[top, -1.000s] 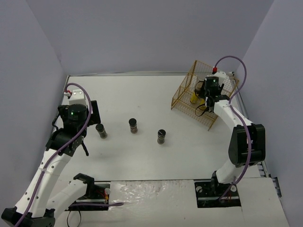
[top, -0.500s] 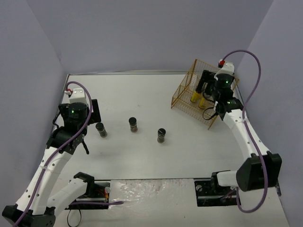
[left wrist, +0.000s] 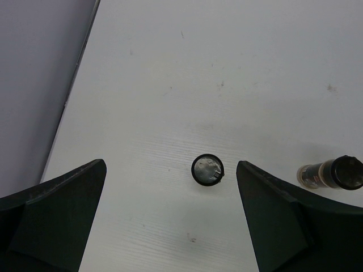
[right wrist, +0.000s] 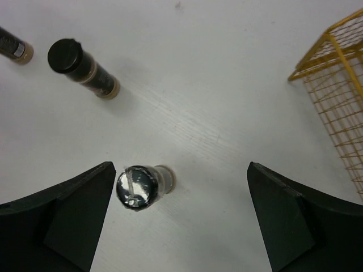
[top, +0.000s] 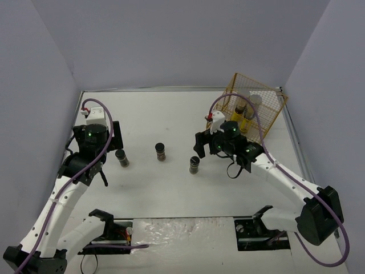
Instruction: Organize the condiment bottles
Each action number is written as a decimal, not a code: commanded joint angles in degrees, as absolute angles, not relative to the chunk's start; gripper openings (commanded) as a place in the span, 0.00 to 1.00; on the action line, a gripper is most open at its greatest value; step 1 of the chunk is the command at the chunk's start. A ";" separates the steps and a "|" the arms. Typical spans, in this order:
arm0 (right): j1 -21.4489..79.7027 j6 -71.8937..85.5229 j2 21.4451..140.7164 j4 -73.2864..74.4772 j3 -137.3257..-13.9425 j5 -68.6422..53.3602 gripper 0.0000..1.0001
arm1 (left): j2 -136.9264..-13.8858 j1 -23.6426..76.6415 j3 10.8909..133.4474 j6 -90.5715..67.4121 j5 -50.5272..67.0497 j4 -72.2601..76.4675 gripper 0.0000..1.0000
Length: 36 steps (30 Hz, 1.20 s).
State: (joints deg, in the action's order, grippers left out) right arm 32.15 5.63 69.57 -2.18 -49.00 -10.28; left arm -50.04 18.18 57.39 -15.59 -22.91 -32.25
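Note:
Three short dark black-capped condiment bottles stand in a row on the white table: left [top: 121,157], middle [top: 161,151], right [top: 194,165]. My left gripper [top: 113,142] hangs open above the left bottle [left wrist: 207,169], which shows between the wide-spread fingers [left wrist: 170,165] without touching them. My right gripper [top: 201,145] is open over the right bottle [right wrist: 138,187], which stands close to the left finger [right wrist: 85,198] with nothing gripped. Inside the gold wire rack [top: 268,117] stand two pale silver-lidded jars [top: 256,101] and two yellow-labelled bottles [top: 240,111].
The rack's corner [right wrist: 340,96] shows at the right of the right wrist view. The middle bottle [right wrist: 82,67] and the left one [right wrist: 14,45] lie beyond the right gripper. The middle bottle [left wrist: 334,173] also stands right of my left fingers. Grey walls enclose the table.
The right arm has swung out of the rack, leftward to above the right dark bottle, and its jaws have opened wide. The left arm has hardly moved.

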 commanded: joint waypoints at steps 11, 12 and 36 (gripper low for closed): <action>43.80 4.35 80.43 -9.16 -48.65 -4.32 0.98 | -50.19 17.67 58.45 -15.29 -22.42 -28.92 0.97; 43.94 4.52 80.85 -9.23 -48.52 -3.66 0.97 | -50.19 17.67 58.45 -15.29 -22.46 -28.92 0.97; 41.93 8.87 76.81 -1.42 -59.70 13.65 0.23 | -49.97 17.67 58.45 -15.29 -21.93 -28.83 0.97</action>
State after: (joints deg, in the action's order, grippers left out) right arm 44.12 6.90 80.01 -1.29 -50.55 4.85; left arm -50.24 17.98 57.39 -15.59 -22.03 -32.23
